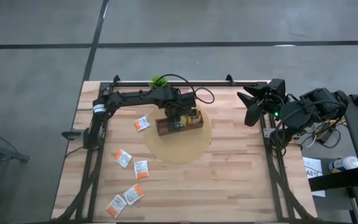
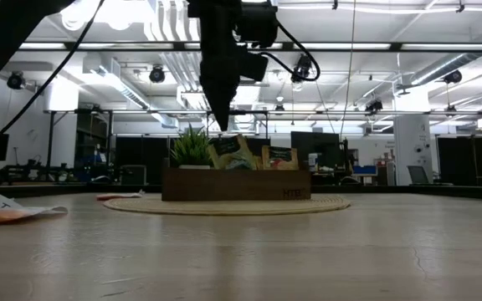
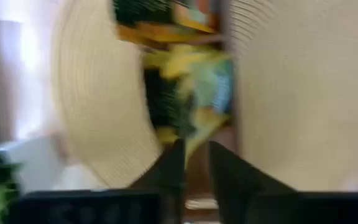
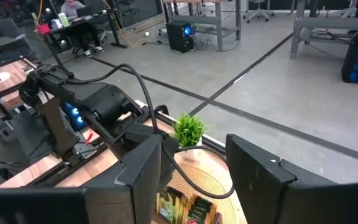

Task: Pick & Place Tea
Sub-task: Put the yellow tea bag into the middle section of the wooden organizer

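With my left gripper (image 1: 178, 118) nearly closed and empty over the tray (image 1: 163, 129), I'd pinch those light, flimsy sachets (image 1: 141, 169) by an edge.

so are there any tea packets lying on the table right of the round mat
No, in the high view the loose tea packets all lie left of the round mat; the wood to its right shows none.

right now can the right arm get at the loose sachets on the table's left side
Probably not. The right gripper is parked at the table's far right edge, the sachets lie across the table, and the left arm and tray stand between.
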